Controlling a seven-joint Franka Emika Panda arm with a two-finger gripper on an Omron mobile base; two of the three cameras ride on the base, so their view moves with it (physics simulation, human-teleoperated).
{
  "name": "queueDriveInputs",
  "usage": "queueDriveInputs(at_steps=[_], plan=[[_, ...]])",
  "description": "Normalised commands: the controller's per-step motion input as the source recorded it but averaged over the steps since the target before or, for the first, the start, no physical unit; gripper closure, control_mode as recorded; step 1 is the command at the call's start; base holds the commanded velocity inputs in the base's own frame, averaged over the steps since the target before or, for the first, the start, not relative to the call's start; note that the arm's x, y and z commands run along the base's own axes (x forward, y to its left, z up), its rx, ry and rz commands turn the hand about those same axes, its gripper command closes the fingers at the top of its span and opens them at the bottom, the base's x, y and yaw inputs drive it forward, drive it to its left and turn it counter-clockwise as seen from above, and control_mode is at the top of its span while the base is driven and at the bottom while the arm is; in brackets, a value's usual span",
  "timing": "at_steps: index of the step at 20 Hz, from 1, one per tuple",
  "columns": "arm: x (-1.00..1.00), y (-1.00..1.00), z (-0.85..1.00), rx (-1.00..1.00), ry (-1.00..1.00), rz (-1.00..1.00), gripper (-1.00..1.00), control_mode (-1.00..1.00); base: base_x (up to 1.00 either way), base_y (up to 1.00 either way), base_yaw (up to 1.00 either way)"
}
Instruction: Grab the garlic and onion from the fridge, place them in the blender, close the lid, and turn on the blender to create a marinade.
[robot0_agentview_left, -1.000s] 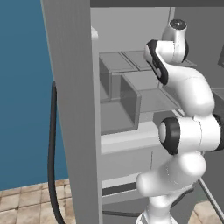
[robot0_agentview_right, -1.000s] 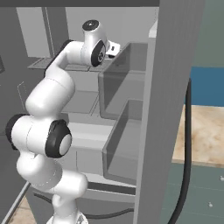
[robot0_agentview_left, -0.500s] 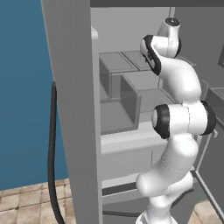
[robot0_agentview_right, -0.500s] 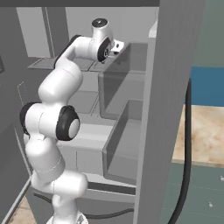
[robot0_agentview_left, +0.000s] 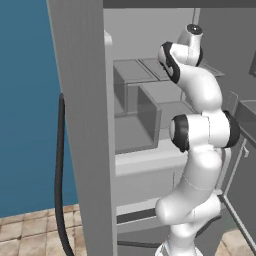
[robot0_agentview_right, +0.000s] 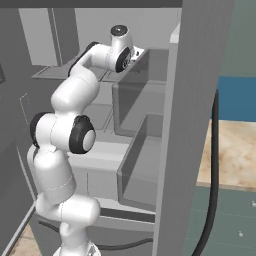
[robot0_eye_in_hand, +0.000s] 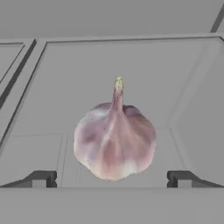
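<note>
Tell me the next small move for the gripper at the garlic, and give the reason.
Probably ease the gripper forward a little, then close. In the hand view the garlic sits centred between the two open fingertips, on the grey fridge shelf, but its widest part looks just beyond them.

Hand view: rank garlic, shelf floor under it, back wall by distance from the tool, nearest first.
1. garlic, centred between the open tool fingertips.
2. shelf floor, beneath and beyond the garlic.
3. back wall of the fridge, at the top, farthest.
</note>
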Motion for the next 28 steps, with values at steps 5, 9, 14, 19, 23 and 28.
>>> queueDriveInputs(at_steps=[5,9,14,19,23,28], plan=[[0.57,-0.06,-0.14,0.0,-0.06,0.0,-1.0,-1.0,0.0,0.0,0.0],[0.51,-0.05,-0.01,0.0,-0.01,0.0,-1.0,-1.0,0.0,0.0,0.0],[-0.19,0.0,-0.6,0.0,-0.01,0.0,1.0,-1.0,0.0,0.0,0.0],[-0.19,0.01,-0.48,0.0,-0.06,0.0,1.0,-1.0,0.0,0.0,0.0],[0.01,0.0,0.0,0.0,-0.24,0.01,1.0,-1.0,0.0,0.0,0.0],[-0.81,0.04,0.12,0.01,-0.19,0.0,1.0,-1.0,0.0,0.0,0.0]])
